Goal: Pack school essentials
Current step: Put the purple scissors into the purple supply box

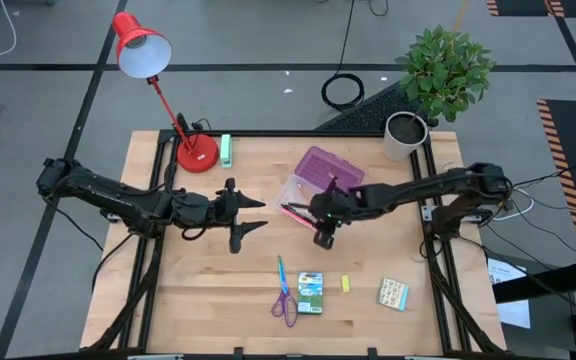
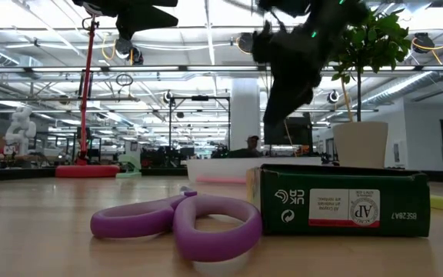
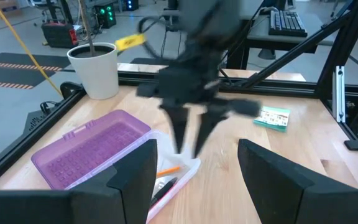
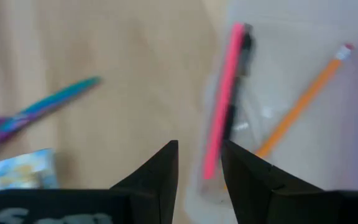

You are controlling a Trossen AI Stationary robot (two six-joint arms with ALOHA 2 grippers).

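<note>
Right tool (image 1: pixel 322 236) blurred above pencils (image 4: pixel 221 118).

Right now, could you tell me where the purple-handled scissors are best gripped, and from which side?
Probably at the neck of the scissors, where the purple handles meet the closed teal blades. They lie flat on the table, so come straight down from above, jaws across the narrow width; the crayon box sits close beside the handles.

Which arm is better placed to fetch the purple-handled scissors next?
Probably the right. Its gripper hangs empty beside the clear case with purple lid, nearer the purple-handled scissors lying toward the front edge. The left gripper hovers open farther away, mid-table.
</note>
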